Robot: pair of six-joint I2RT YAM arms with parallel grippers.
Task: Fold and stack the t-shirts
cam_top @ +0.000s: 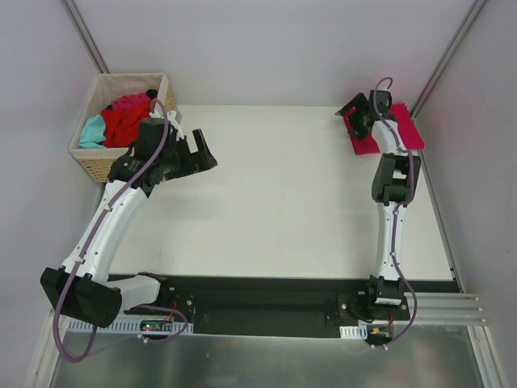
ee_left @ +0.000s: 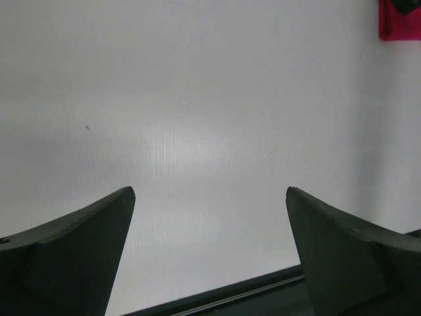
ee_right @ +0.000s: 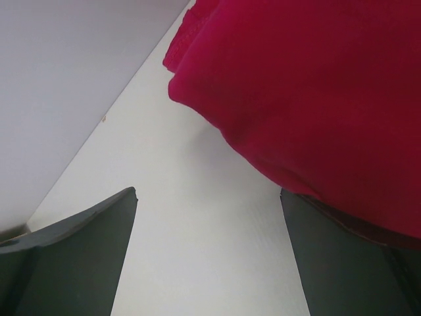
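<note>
Tan woven basket (cam_top: 97, 166), rectangular, upright, open side up, just beside far left corner of white tabletop (cam_top: 283, 194). Black strip (cam_top: 266, 295) along near edge of tabletop; silver rail (cam_top: 456, 309) at its right end; brushed metal sheet (cam_top: 266, 360) nearer still. Pale grey walls (cam_top: 266, 48) on three sides; slim metal posts (cam_top: 84, 36) slanting up both far corners. Tiny dark speck (ee_left: 87, 127) on tabletop, left wrist view.
</note>
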